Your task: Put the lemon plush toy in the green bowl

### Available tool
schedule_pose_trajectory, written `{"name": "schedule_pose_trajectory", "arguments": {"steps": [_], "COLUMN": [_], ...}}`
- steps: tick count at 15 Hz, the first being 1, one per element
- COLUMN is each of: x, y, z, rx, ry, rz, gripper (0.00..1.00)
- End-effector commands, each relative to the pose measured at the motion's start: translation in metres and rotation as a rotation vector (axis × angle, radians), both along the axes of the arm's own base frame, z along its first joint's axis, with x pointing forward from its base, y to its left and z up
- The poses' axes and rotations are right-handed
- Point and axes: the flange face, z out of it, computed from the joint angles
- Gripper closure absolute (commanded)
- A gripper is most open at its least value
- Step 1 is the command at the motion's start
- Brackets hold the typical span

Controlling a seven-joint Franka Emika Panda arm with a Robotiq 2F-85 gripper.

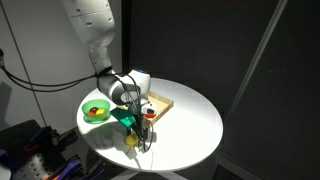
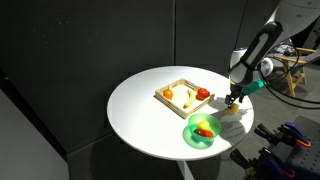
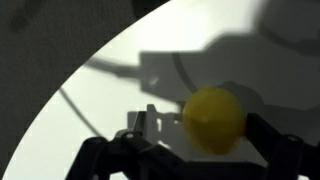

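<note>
A: Claw (image 3: 203, 128)?

B: Spread wide, gripping nothing. In the wrist view, straddling the lemon plush toy (image 3: 213, 120), with dark fingers (image 3: 280, 148) at either side. Touching it or not: cannot tell.

A: And the toy itself?

B: Lying on the white counter (image 2: 150, 120), close to the edge, right under the claw. Toward 3 o'clock of centre in the wrist view. In an exterior view, at 2 o'clock from the green bowl (image 2: 190, 136), near it but apart. Not yet in the bowl.

A: Inside the bowl?

B: Several toys, yellowish and red, resting on the bottom.

A: Elsewhere on the counter?

B: A square wooden tray (image 2: 170, 106), at 11 o'clock from the bowl and just beside it. Within the tray: an orange round toy (image 2: 168, 95) at 9 o'clock, a longer yellow toy (image 2: 186, 97) in the middle, a red round toy (image 2: 203, 94) at 3 o'clock.
</note>
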Motion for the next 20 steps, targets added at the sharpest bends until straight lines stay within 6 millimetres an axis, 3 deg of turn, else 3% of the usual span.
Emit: {"name": "schedule_pose_trajectory", "arguments": {"steps": [1, 6, 12, 20], "x": [0.006, 0.008, 0.007, 0.004], "y": [-0.002, -0.003, -0.01, -0.006], "z": [-0.002, 0.005, 0.036, 0.097], "rx": [-0.013, -0.017, -0.02, 0.004], "ry": [-0.005, 0.001, -0.021, -0.017], "rz": [-0.001, -0.017, -0.04, -0.042], "gripper": [0.26, 0.66, 0.66, 0.66]}}
